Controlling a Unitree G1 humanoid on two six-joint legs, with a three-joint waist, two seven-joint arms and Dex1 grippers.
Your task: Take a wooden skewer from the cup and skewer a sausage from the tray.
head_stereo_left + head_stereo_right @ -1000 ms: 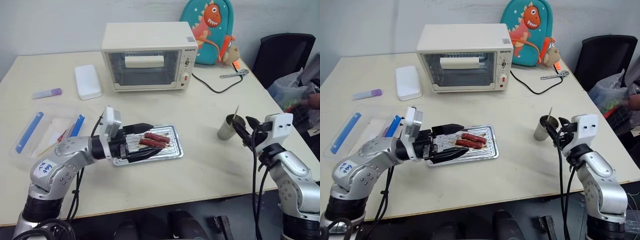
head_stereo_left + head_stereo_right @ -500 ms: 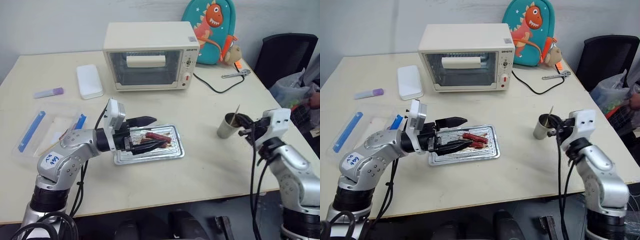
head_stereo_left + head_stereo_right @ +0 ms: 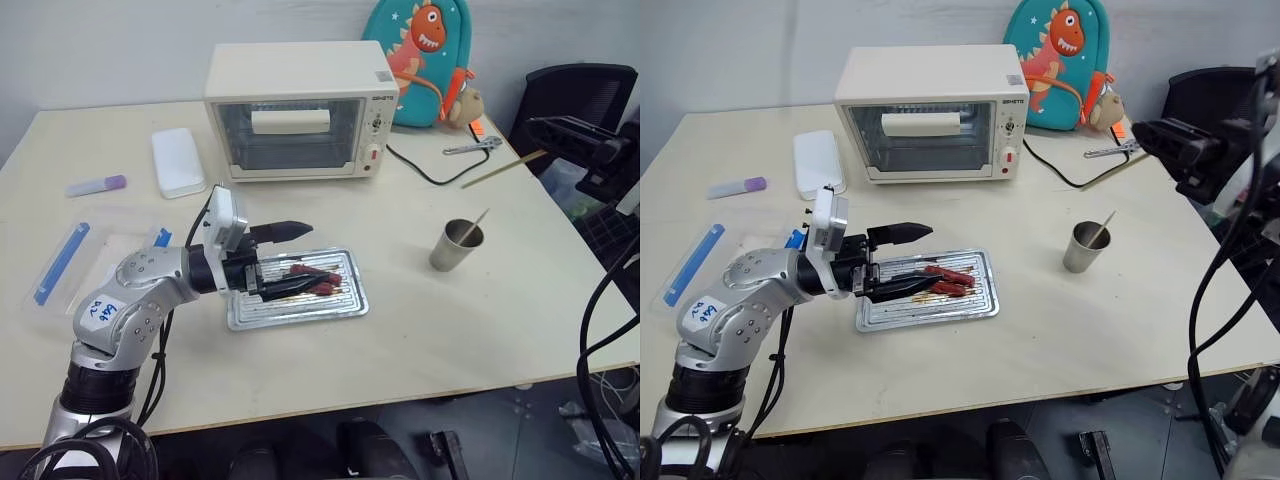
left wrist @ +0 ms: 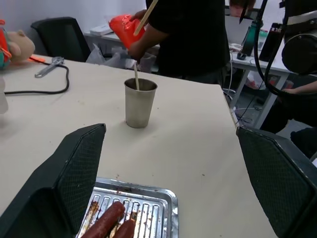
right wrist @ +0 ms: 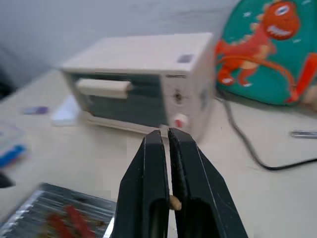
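Note:
My right gripper (image 3: 545, 130) is raised high over the table's right side, shut on a wooden skewer (image 3: 502, 170) that slants down and left from it; the stick's end shows between the fingers (image 5: 148, 178). Below stands the grey cup (image 3: 455, 246) with another skewer (image 3: 476, 224) leaning in it. The silver tray (image 3: 345, 300) lies mid-table with sausages (image 3: 312, 276) on it. My left gripper (image 3: 318, 258) is open, level over the tray's left half, its fingers (image 4: 74, 168) spread wide on either side of the sausages (image 4: 111, 222).
A cream toaster oven (image 3: 295, 110) stands at the back, a white box (image 3: 175, 160) to its left. A clear plastic box (image 3: 80, 255) of tools lies far left. A dinosaur backpack (image 3: 425, 60), a black cable (image 3: 430, 175) and a wrench (image 3: 470, 148) sit back right. A person (image 4: 188, 39) stands beyond the table's right edge.
My right gripper has shut on a skewer at the cup and lifted it well up and clear of the cup. The left gripper stays open over the tray.

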